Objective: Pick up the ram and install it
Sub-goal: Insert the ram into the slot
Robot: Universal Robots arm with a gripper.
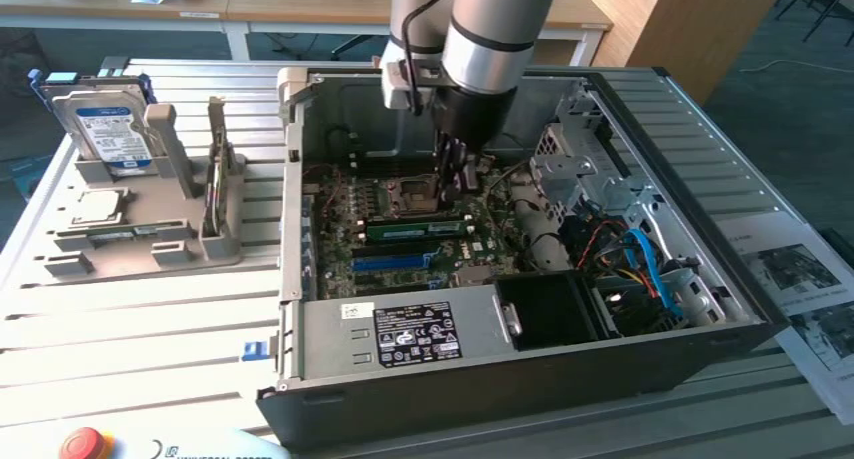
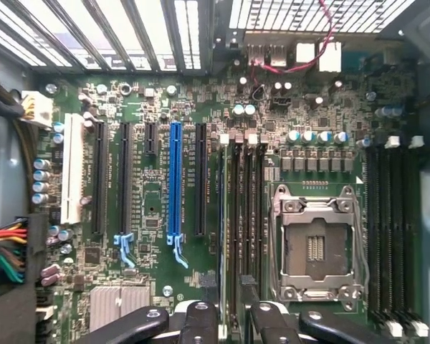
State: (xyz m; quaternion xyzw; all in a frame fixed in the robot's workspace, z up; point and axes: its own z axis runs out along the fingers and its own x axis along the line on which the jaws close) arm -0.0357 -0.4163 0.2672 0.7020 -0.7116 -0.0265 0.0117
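Note:
The ram (image 1: 414, 229), a long green stick, stands on edge in a motherboard slot beside the empty processor socket (image 1: 404, 192) inside the open computer case (image 1: 534, 379). My gripper (image 1: 461, 184) hangs just above the end of the ram toward the exterior view's right, apart from it. In the wrist view the gripper (image 2: 231, 308) looks straight down on the black memory slots (image 2: 244, 215) next to the socket (image 2: 317, 247). Its black fingers (image 2: 201, 319) stand apart with nothing between them. I cannot tell the ram from the slots in that view.
A blue expansion slot (image 2: 175, 179) and black ones lie beside the memory slots. Drive cages and blue cables (image 1: 654, 269) fill the case at the exterior view's right. A grey fixture (image 1: 134, 239) holds a hard drive (image 1: 107, 124). A red stop button (image 1: 83, 444) sits at the table's front.

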